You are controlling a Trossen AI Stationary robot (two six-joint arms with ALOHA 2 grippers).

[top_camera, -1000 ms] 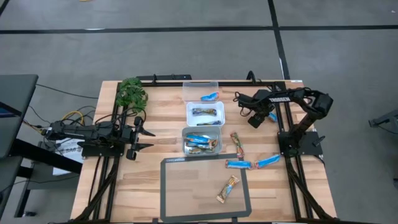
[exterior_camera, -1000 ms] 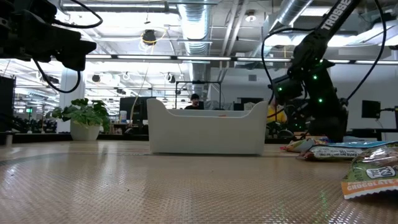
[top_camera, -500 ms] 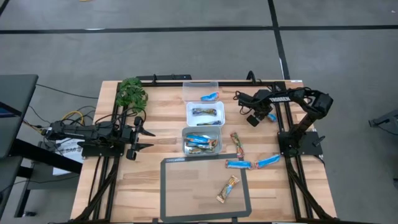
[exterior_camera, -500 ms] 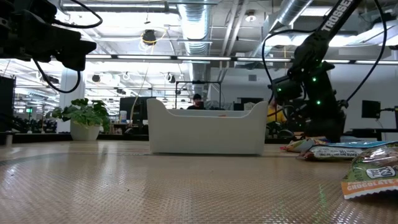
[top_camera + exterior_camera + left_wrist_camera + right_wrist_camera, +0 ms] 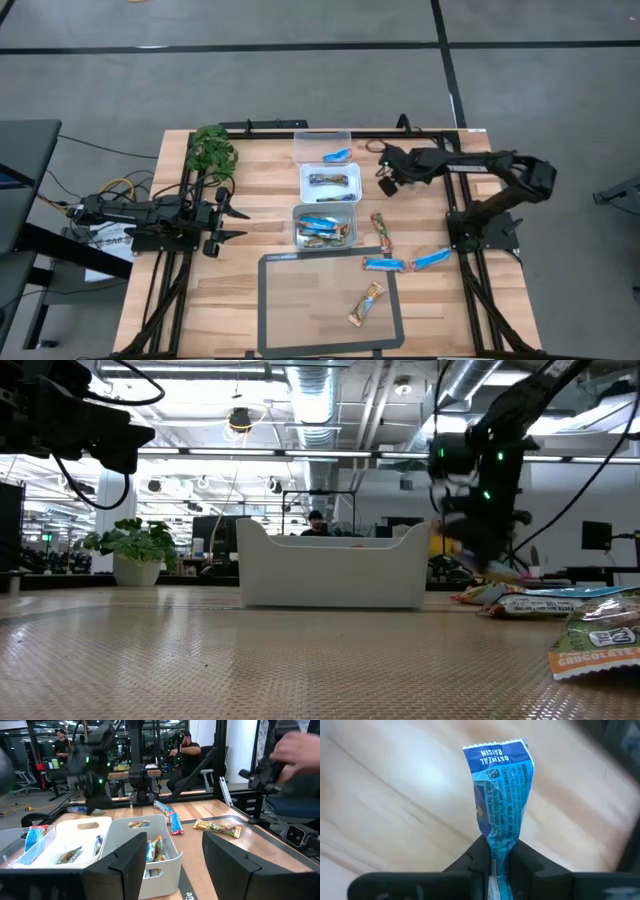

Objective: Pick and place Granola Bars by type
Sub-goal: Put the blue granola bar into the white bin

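Observation:
My right gripper [image 5: 385, 184] hangs over the table just right of the middle white bin [image 5: 304, 184], shut on a blue granola bar [image 5: 500, 795] marked oatmeal raisin. A row of white bins holds bars: one blue bar [image 5: 337, 155] in the far bin, dark ones [image 5: 333, 180] in the middle bin, blue and tan ones [image 5: 325, 230] in the near bin. Loose bars lie flat on the wood at right [image 5: 380, 230], [image 5: 383, 264], [image 5: 430, 259], and one [image 5: 366, 303] lies inside the dark frame. My left gripper [image 5: 238, 223] waits open at the table's left. My right gripper pinches one end of the blue bar's wrapper [image 5: 496, 851] between its two fingers. The rest of the bar sticks out past the fingertips, along their line. The bar is lifted clear of the wooden table.
A green plant [image 5: 212, 150] stands at the far left corner. A dark rectangular frame [image 5: 262, 300] lies at the near middle of the table. Bare wood shows between the bins and my left arm. People sit in the room beyond the table.
My right gripper has shut on the blue bar that lay by the table's right side. It has lifted the bar clear and carried it toward the table's left, up to the row of bins. My left arm has kept still.

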